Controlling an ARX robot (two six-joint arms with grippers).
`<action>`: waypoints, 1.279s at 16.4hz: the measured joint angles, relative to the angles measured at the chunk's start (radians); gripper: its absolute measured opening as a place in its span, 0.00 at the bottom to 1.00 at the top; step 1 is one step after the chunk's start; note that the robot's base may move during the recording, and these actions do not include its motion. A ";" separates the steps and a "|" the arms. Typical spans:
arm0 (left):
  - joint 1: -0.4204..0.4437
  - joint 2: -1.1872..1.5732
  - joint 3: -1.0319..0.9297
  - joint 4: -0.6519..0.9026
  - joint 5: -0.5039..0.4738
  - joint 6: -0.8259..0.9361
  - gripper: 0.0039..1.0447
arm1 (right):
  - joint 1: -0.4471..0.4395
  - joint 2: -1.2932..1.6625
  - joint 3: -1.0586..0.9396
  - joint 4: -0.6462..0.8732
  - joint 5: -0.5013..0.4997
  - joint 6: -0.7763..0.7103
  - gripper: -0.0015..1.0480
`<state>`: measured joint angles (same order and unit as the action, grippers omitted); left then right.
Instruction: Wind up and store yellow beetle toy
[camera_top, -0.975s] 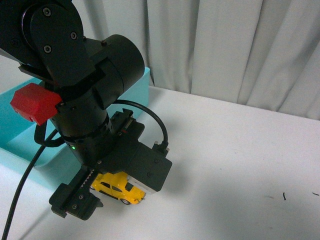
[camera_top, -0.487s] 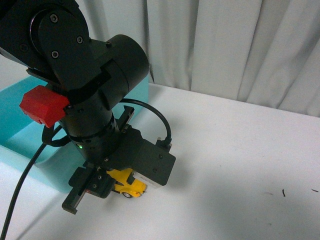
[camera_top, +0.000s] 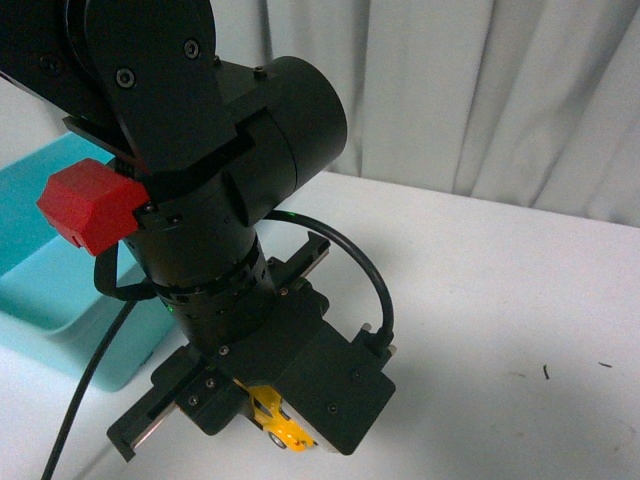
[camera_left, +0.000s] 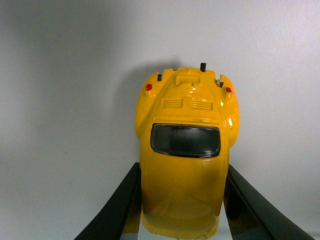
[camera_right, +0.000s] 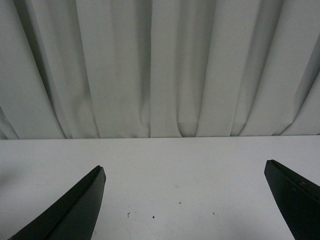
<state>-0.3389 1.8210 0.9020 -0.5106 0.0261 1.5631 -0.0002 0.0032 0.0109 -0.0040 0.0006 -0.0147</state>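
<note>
Since a second ago your left gripper has kept hold of the yellow beetle toy by its flanks and drawn it nearer along the white table, so winding looks underway, storing in the teal bin remains, and your right gripper hangs wide, empty.

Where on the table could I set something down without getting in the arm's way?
The broad white tabletop right of the left arm, up to the curtain, is bare apart from tiny dark specks. The near left is crowded: the left gripper is closed on the yellow beetle toy there, with the teal bin further left.
</note>
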 joint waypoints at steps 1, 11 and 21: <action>-0.014 -0.008 0.024 -0.014 0.016 -0.044 0.38 | 0.000 0.000 0.000 0.000 0.000 0.000 0.94; 0.253 -0.060 0.528 -0.325 0.211 -0.602 0.38 | 0.000 0.000 0.000 0.000 0.000 0.000 0.94; 0.564 0.122 0.676 -0.218 -0.050 -0.728 0.38 | 0.000 0.000 0.000 0.000 0.000 0.000 0.94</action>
<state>0.2253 1.9430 1.5776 -0.7284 -0.0238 0.8349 -0.0002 0.0032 0.0109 -0.0040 0.0002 -0.0147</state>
